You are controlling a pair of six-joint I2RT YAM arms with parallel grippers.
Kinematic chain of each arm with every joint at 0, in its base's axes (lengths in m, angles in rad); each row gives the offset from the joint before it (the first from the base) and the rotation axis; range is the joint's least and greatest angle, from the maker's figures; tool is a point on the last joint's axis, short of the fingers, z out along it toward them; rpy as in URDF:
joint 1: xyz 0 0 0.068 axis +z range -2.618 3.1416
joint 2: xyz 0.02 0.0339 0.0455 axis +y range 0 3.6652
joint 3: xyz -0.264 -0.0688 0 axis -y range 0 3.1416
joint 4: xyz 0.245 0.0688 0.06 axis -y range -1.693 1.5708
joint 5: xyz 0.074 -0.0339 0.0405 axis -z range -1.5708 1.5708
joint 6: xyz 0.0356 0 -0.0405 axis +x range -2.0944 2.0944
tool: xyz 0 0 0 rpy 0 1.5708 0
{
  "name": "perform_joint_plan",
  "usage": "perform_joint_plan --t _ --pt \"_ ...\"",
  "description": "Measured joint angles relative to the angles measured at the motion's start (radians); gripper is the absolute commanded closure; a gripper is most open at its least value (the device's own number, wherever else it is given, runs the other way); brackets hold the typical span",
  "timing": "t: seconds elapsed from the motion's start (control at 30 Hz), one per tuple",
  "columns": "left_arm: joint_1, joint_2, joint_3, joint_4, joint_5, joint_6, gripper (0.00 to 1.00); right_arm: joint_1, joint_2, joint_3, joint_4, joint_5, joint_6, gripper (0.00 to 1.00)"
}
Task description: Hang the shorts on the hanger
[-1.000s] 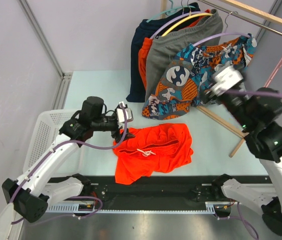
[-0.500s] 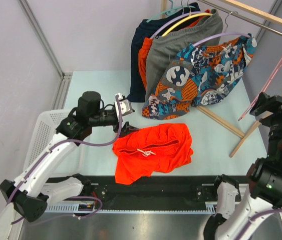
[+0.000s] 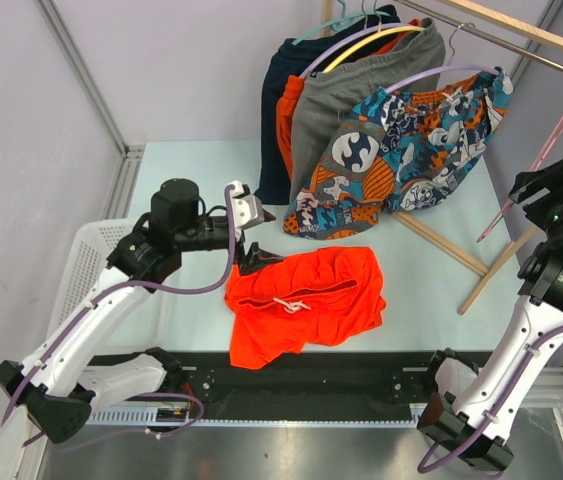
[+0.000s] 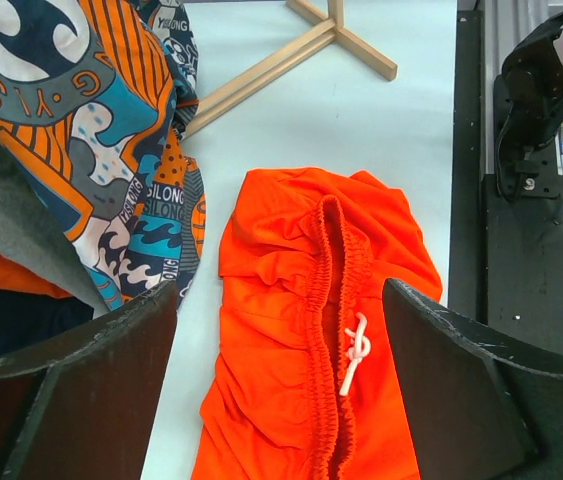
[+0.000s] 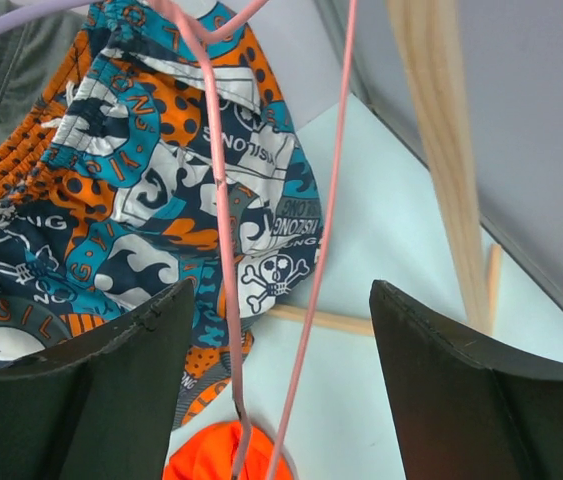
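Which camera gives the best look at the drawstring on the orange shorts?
Left wrist: the white drawstring is large, knotted and unobstructed. Top external shows it small but visible. Right wrist catches only a sliver of the shorts, no drawstring.

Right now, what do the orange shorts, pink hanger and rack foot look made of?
Orange shorts: soft matte fabric; it wrinkles and bunches. Pink hanger: thin smooth rod, coated wire or plastic, can't tell. Rack foot: bare pale wood, squared bars.
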Motion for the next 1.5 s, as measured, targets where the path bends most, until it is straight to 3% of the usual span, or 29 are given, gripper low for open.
perform_joint_plan --t 0.17,0.27,0.37,0.43,1.23,1.5 --pt "-0.002 0.002 0.0 0.0 -0.001 0.0 0.13 0.067 0.004 -0.056 0.09 -0.005 -0.002 0.46" --pt "-0.003 0.005 0.002 0.0 -0.002 0.001 0.13 0.114 0.001 -0.079 0.138 0.013 -0.009 0.72" --pt "-0.004 0.011 0.005 -0.002 -0.003 0.002 0.13 0.156 -0.007 -0.114 0.182 0.035 -0.02 0.91" --pt "-0.004 0.018 0.011 -0.006 -0.007 0.003 0.12 0.16 -0.008 -0.133 0.203 0.05 -0.025 0.99" --pt "-0.005 0.082 0.043 -0.029 -0.03 0.043 0.1 0.171 -0.041 -0.291 0.508 0.052 -0.107 1.0" --pt "-0.006 0.103 0.058 -0.039 -0.032 0.042 0.07 0.22 -0.067 -0.291 0.487 -0.013 -0.14 1.0"
